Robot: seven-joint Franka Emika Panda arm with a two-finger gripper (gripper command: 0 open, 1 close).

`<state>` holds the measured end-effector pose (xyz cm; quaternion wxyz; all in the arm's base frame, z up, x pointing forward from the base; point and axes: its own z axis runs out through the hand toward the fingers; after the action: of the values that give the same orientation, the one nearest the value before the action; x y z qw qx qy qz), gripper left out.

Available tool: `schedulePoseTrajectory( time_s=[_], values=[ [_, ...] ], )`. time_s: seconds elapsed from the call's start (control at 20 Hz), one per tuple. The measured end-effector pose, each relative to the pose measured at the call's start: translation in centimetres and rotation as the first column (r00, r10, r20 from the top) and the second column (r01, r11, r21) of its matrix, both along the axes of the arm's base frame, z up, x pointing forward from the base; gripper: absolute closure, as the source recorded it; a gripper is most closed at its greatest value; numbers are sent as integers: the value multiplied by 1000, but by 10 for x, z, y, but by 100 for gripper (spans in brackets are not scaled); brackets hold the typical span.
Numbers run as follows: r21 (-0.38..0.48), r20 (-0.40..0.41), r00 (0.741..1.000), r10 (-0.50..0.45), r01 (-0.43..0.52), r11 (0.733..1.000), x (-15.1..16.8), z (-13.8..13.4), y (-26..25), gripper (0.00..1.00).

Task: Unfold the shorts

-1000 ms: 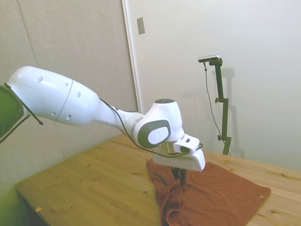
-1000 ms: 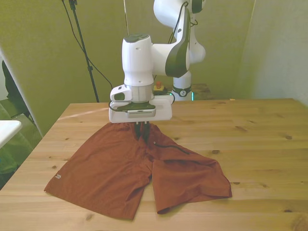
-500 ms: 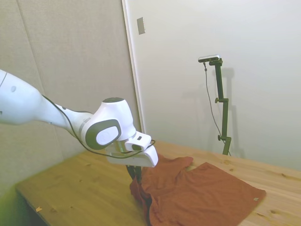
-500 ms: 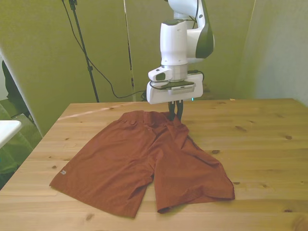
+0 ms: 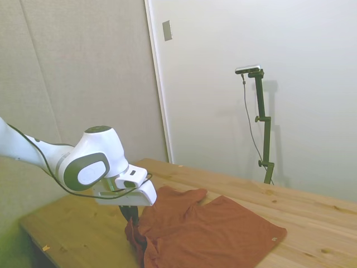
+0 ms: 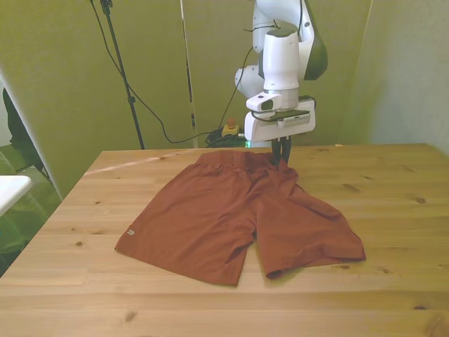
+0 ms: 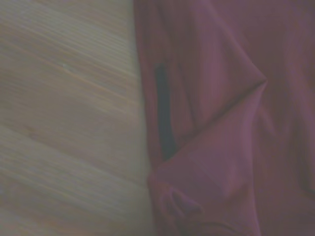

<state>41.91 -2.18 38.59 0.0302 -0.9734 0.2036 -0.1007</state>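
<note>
The shorts (image 6: 231,214) lie spread on the wooden surface (image 6: 393,210), both legs toward the camera in the front view. The jaws are clamped on the waistband at the front view's right, lifting it slightly.

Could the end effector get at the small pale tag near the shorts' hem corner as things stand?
Probably yes. The tag lies face up on the flat leg at the front view's left, with nothing on it. The end effector is at the opposite waistband corner of the shorts, apparently gripping it, so it must let go first.

Bare table (image 6: 393,210) all around the shorts (image 6: 231,210), nothing else.
</note>
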Motion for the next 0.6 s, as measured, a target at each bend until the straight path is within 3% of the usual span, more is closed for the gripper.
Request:
schedulePoseTrajectory(
  time_s=[0.05, 0.1, 0.6],
  values=[
    [-3, 6, 1000, -1, 1, 1000, -4, -1, 4, 100],
    [-6, 14, 1000, -11, 11, 1000, -8, -2, 7, 0],
    [-50, 51, 994, -95, 98, 994, -18, -4, 38, 0]
  ],
)
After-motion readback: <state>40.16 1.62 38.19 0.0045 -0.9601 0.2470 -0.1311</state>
